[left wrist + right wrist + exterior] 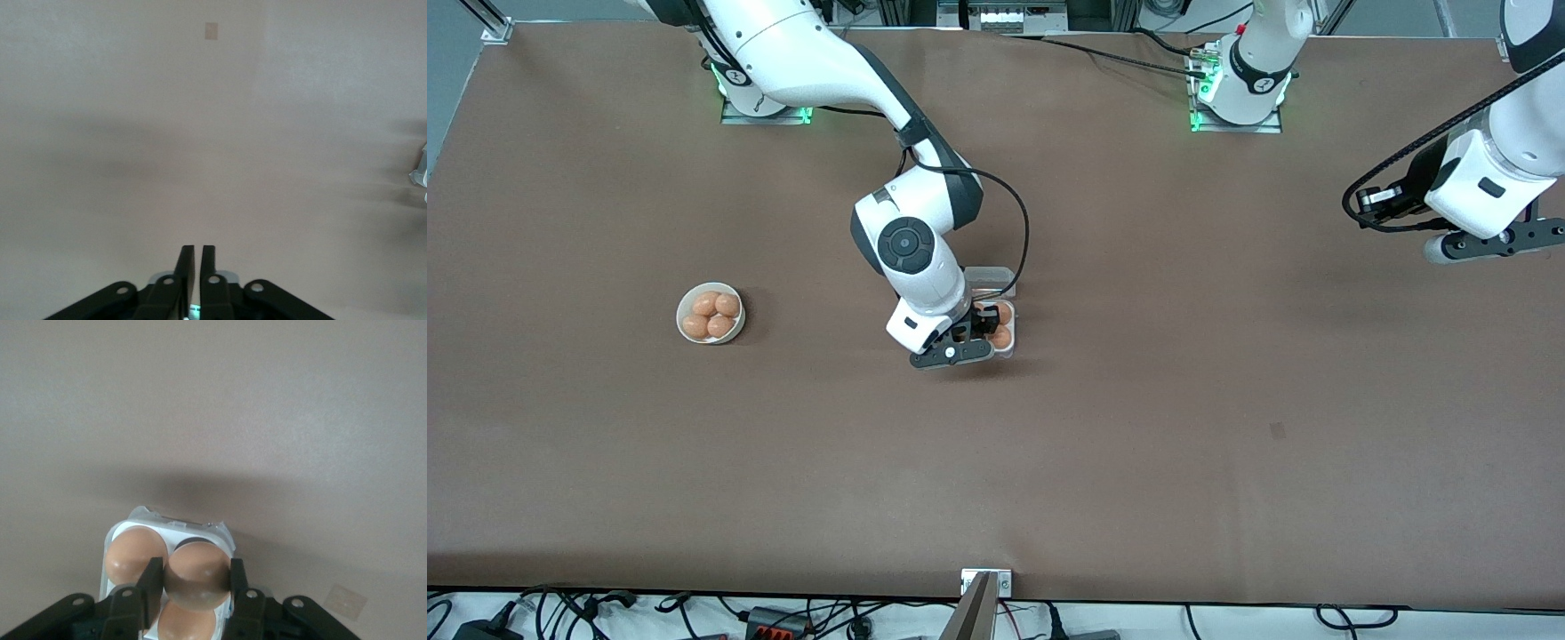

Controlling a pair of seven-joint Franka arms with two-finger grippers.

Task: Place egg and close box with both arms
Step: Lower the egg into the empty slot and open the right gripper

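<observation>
My right gripper [980, 327] hangs low over the box [1009, 353], shut on an orange-brown egg [197, 577] held between its two fingers. In the right wrist view the box's whitish tray [170, 524] lies just under the held egg, with one egg [128, 559] beside it and another [188, 624] under it. The clear lid [989, 276] stands open on the side toward the robots' bases. My left gripper [198, 248] waits high over the left arm's end of the table, shut with nothing between its fingers.
A round white bowl [711, 313] with several eggs sits toward the right arm's end of the table. A small patch of tape [1278, 431] marks the brown tabletop nearer the front camera. A metal bracket [986, 582] sits at the front edge.
</observation>
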